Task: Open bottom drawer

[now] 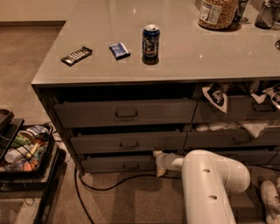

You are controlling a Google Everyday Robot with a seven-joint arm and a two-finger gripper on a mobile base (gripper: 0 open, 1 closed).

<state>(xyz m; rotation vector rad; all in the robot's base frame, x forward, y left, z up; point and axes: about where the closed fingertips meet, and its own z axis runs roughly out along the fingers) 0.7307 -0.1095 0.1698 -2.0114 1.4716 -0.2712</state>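
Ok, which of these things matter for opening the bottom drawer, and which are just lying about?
For the job: bottom drawer with its centre pull; end effector, low at that drawer's right end.

Lying about: soda can, blue packet, snack bar and jar on the countertop; top drawer; middle drawer; floor cable.

High downward view, claw (159,164) low centre

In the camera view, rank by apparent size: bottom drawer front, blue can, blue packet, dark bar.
1. bottom drawer front, the pincer at its right end
2. blue can
3. blue packet and dark bar: look alike, not ranked
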